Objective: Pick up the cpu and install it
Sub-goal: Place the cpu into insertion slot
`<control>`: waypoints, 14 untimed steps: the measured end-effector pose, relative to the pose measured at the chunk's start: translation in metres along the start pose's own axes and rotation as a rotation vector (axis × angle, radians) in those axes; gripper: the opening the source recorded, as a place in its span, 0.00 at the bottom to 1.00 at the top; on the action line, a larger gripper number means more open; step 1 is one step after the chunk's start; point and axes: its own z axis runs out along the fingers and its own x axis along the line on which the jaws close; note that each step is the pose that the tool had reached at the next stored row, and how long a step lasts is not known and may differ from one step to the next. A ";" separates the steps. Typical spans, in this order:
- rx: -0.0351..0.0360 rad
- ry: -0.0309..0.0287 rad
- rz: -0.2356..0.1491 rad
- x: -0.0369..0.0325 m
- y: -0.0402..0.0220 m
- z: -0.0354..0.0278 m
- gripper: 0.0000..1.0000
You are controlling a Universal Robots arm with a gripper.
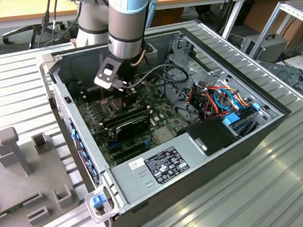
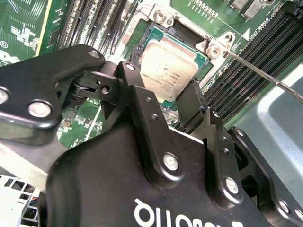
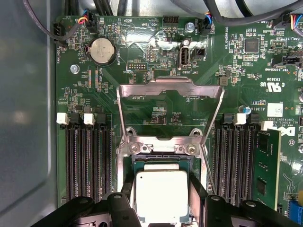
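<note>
The end effector (image 2: 163, 94) grips the cpu (image 2: 168, 66) by opposite edges, with it still level in the socket (image 3: 161, 160); the plate (image 3: 169, 84) beyond stands raised for access.

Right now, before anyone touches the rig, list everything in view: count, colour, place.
computer case: one, grey, open, on the ribbed table
motherboard: one, green, inside the case
socket: one, silver, on the motherboard, plate swung open
cpu: one, grey-tan, in the socket
coin battery: one, silver, on the motherboard
memory module: one, green, slotted beside the socket
cables: several, orange and blue, inside the case
arm: one, grey and blue, reaching into the case
tool: one, black, at the cpu
</note>
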 end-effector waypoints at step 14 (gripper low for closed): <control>0.0003 0.0004 0.028 -0.0003 0.0000 -0.0019 0.55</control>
